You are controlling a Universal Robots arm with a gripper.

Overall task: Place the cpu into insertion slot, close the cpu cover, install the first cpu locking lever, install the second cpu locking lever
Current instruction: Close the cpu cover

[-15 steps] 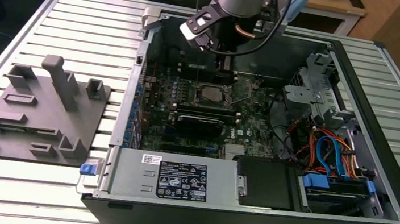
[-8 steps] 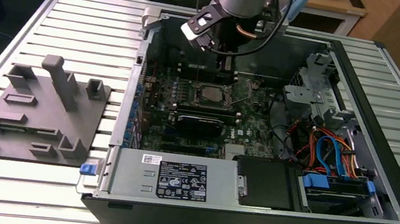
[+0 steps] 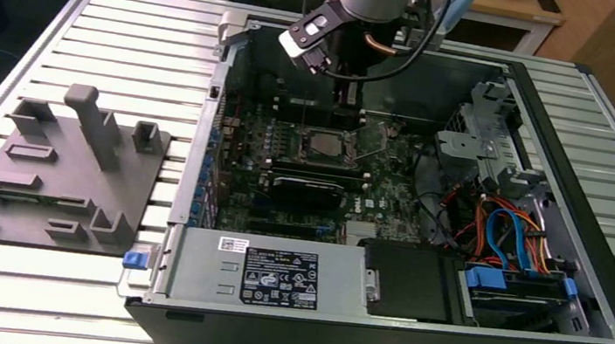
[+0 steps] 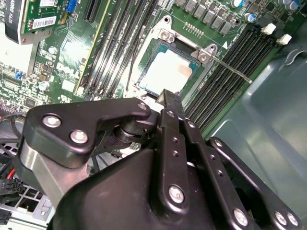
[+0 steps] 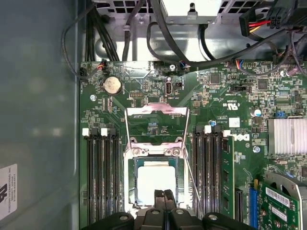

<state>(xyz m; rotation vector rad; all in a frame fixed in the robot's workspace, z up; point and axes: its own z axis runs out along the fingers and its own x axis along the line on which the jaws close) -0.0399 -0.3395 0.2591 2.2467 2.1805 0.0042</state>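
Gripping: I read the pincer (image 5: 164, 195) as together in the first wrist view, both fingers pressed flat against each other with nothing clamped between them.
Cpu position: the cpu (image 5: 156, 178) lies flat in the insertion slot (image 5: 135, 187), pale face up, straight ahead of the fingertips and just below them.
Cover position: the cpu cover (image 5: 156, 109) is open, thrown back beyond the cpu on the side away from the pincer. Its hinge edge is nearer the pincer and its free edge farthest.
Axis: the cpu is square, so it has no long axis. The seam between the fingers lines up with the midline of cpu and cover.
Lever: a locking lever (image 4: 230, 71), a thin rod, runs out sideways from a socket corner. I judge it unlatched.
Hidden: the fingertips cover the cpu's near edge, so I cannot tell whether they touch it. I cannot make out the cover's tilt or a second lever.
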